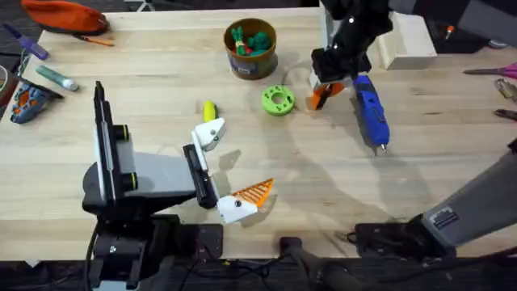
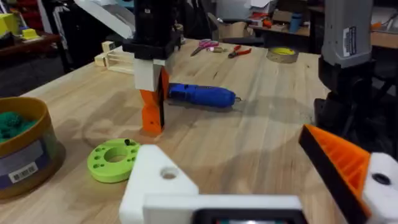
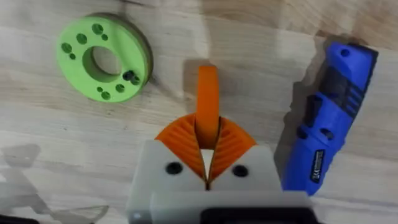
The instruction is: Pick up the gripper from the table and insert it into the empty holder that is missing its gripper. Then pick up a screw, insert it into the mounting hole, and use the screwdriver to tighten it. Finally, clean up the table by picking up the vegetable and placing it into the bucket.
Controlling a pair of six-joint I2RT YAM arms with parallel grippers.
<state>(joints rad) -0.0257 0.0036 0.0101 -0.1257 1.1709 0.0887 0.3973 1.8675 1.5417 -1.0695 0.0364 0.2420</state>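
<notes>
The orange gripper (image 3: 208, 99) is pinched upright in the closed right tool (image 3: 207, 163), between the green disc (image 3: 103, 58) and the screwdriver (image 3: 329, 118); the left tool (image 1: 222, 170) is spread wide and empty.

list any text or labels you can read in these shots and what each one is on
None of the text can be read.
Bucket: white label on its side with a barcode-like mark, print too small.
Screwdriver: label near its end, lettering too blurred.
Right arm: grey sticker on the link, too small to make out.
Green disc: holes only, no writing.
</notes>
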